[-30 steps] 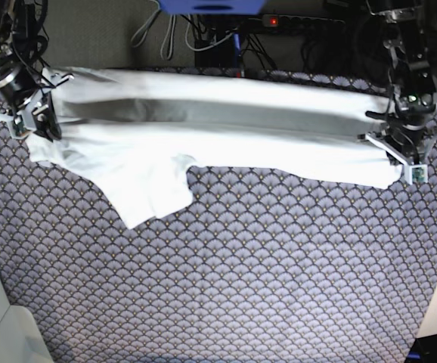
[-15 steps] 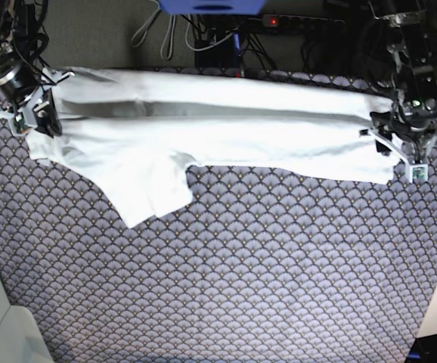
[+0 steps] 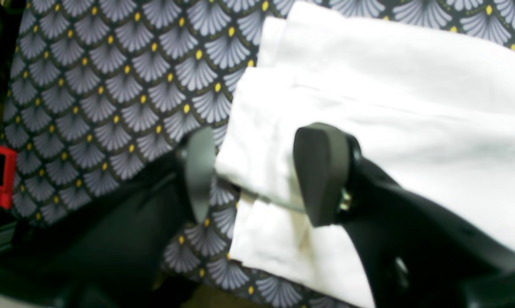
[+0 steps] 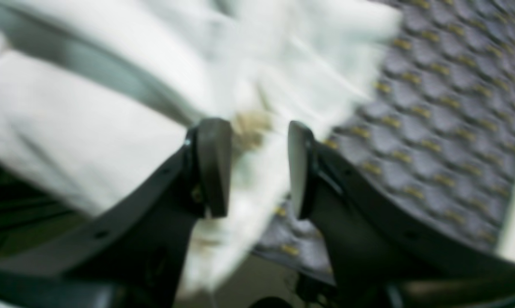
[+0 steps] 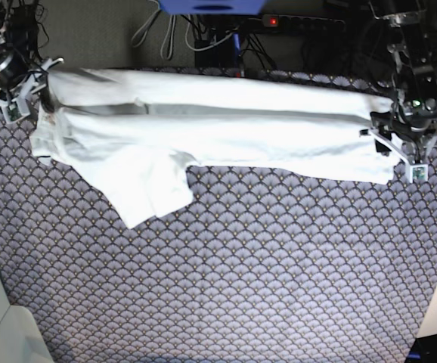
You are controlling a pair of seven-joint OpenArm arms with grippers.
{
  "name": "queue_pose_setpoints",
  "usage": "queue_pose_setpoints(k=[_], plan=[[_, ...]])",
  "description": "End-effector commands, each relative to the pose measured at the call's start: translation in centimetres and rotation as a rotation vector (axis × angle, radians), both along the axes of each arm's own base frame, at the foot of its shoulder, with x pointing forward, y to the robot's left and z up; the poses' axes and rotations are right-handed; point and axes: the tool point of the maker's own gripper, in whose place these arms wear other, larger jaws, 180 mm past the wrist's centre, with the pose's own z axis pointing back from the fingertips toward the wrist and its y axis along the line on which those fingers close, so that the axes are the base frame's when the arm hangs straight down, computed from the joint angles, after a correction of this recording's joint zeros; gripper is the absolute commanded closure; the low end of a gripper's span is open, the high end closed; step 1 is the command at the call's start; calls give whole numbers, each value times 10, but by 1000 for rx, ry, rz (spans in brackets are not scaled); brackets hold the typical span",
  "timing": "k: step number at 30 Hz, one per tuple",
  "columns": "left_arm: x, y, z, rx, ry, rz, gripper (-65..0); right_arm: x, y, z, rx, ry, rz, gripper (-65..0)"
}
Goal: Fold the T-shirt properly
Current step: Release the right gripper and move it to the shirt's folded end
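The left gripper (image 3: 257, 175), at the lower centre of its wrist view, stands with jaws apart astride a corner of the T-shirt (image 5: 218, 128), not pinching it. The right gripper (image 4: 257, 167) is likewise parted over blurred white cloth, gripping nothing. The T-shirt lies folded in a long band across the top of the patterned tablecloth (image 5: 241, 280), one sleeve hanging lower left.

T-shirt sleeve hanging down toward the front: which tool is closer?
Right. The right tool sits open at the T-shirt end by the sleeve; the left tool is open at the far end.
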Motion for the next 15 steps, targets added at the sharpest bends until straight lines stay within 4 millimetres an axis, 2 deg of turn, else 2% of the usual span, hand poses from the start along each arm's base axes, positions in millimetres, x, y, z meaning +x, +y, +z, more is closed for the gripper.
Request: queue_pose_setpoints(k=[1,5,8,10,12,15], plan=[[6,4,12,25,-39,-5,-332,9,-10,18,-16,-62,-6,-235],[7,4,13,26,-42,-6,-332,12,-39,36,-64,-106,-69,-235],[6,4,13,26,-40,-6,-332,32,-35,59,-84,-181,-47,-238],[6,4,14,26,-43,-7,-332,44,-23,73,-87,-229,-14,-239],[6,4,14,26,-43,-7,-332,62,5,84,-71,-275,56,-239],[6,4,14,26,-43,-7,-332,88,43,89,-70,-269,144,-239]])
